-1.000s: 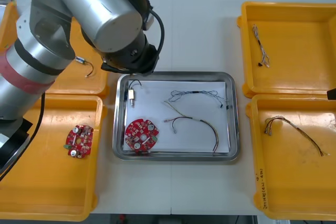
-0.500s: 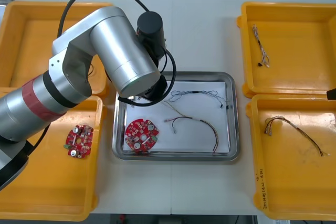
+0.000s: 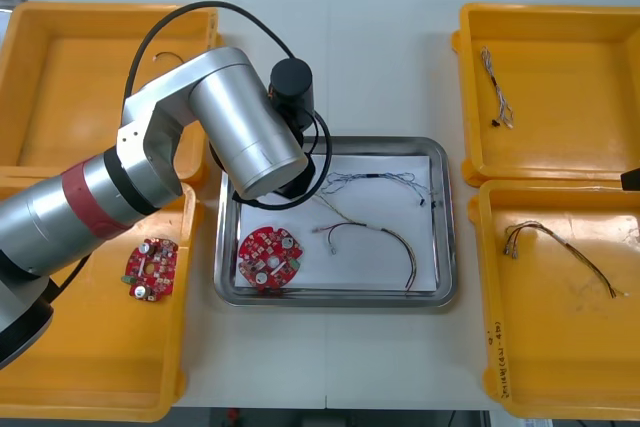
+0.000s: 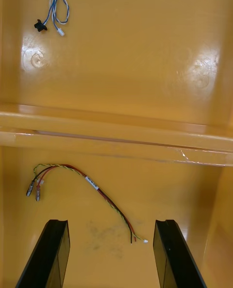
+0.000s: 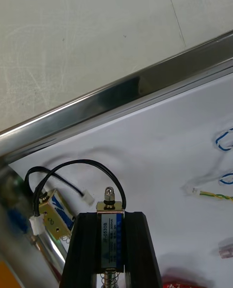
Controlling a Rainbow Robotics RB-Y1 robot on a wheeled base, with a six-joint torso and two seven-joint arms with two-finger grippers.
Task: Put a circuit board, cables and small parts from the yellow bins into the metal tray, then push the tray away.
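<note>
- Just lowered: left arm (image 3: 230,137), over the 10 o'clock corner of the tray (image 3: 445,247). Tray contents have not shifted.
- Left claw (image 5: 110,216): clenched on the held part (image 5: 110,234), low over the white liner, just inside the tray rim.
- Loose part (image 5: 51,216): small metal piece with a black lead, lying in the tray just beside the left claw, apart from the held part.
- Tray: centre of the counter (image 3: 380,67), between the bins.
- Board (image 3: 269,258): in the tray, at its 8 o'clock corner.
- Blue-white cable (image 3: 375,182): in the tray, toward 1 o'clock.
- Red-yellow cable (image 3: 370,242): in the tray, centre to 5 o'clock.
- Right claw (image 4: 110,230): released, fingers well apart, hovering over the 4 o'clock bin (image 4: 184,200). The bin cable (image 4: 92,186) lies just ahead of the fingers, untouched.
- Remaining stock: spare board (image 3: 150,269) in the 8 o'clock bin (image 3: 60,367); spare cable (image 3: 497,87) in the 2 o'clock bin (image 3: 570,137).
- Progress, judged: late stage. Board, two cables and one part are already in. The held part is over the tray but not yet let go. After that, the tray push looks like the main step left.
</note>
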